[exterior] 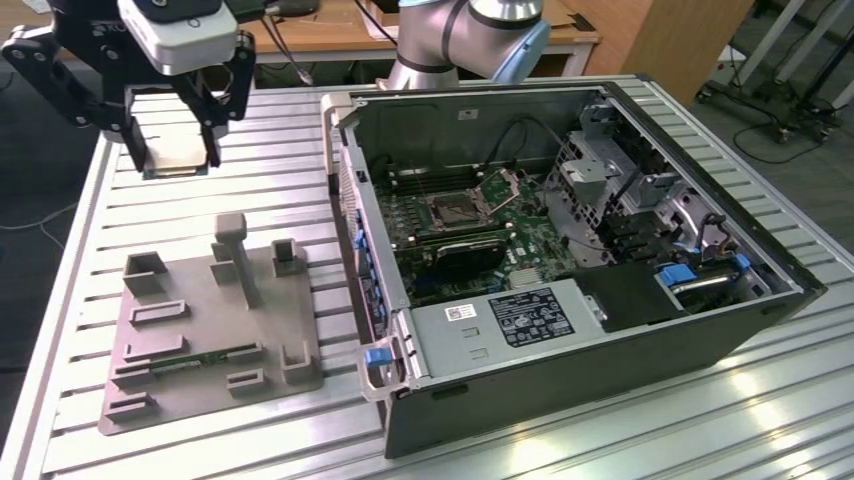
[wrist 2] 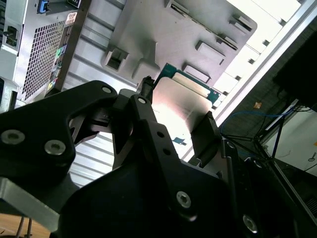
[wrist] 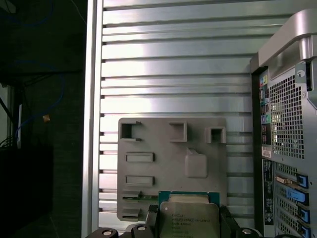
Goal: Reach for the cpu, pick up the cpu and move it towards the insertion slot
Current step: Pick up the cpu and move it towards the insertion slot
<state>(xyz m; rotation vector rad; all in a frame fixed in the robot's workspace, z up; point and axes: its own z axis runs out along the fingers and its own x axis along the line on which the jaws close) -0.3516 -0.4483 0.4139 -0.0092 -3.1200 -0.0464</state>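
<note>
One pincer (exterior: 176, 160) clamps cpu (exterior: 180, 157) above slatted table (exterior: 274, 140); grey fixture plate (exterior: 200, 330) near, insertion slot (exterior: 451, 208) inside open case (exterior: 641, 355).

My exterior view looks steeply down over the tabletop (exterior: 267, 140); both wrist views ride close behind the hand (wrist: 188, 223), sharing the grey fixture plate (wrist: 168, 148) and computer case (wrist: 287, 99).

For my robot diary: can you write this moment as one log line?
gripper: shut on cpu | cpu: held above table | insertion slot: open, cpu not yet there
</note>
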